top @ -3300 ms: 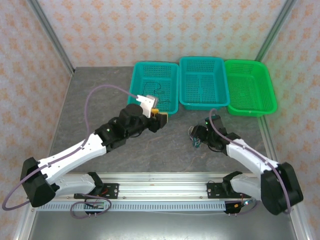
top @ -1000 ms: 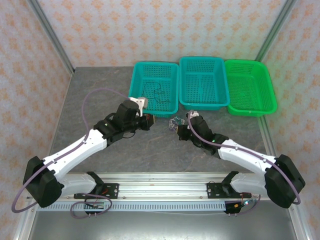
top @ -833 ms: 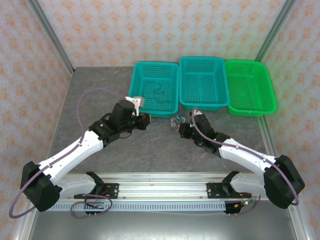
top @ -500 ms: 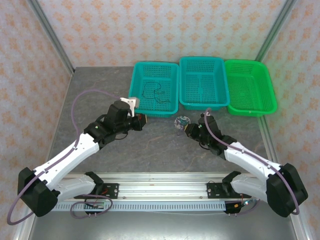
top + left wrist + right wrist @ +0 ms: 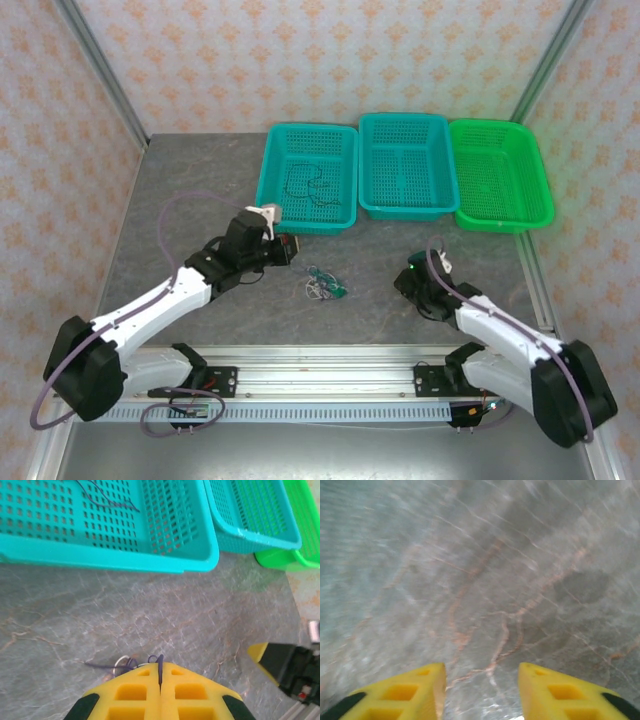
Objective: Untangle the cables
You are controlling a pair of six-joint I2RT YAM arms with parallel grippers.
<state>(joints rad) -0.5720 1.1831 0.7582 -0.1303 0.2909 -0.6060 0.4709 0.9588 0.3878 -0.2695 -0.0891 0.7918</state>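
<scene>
cables (image 5: 121,663) part-hid behind L gripper (image 5: 160,674) | R gripper (image 5: 481,672) blurred, jaws apart

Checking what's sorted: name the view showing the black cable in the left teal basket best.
Top external: the black cable lies whole inside the teal basket. Left wrist catches just a stretch at its top edge.

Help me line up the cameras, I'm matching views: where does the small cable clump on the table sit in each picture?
Top external: cable clump on the table, low centre, between the arms.
Left wrist: clump at the bottom edge, left of centre, peeking past the left gripper, jaws shut.
Right wrist: right gripper, jaws apart, over veined stone.
Shared landmark: the grey veined table.
</scene>
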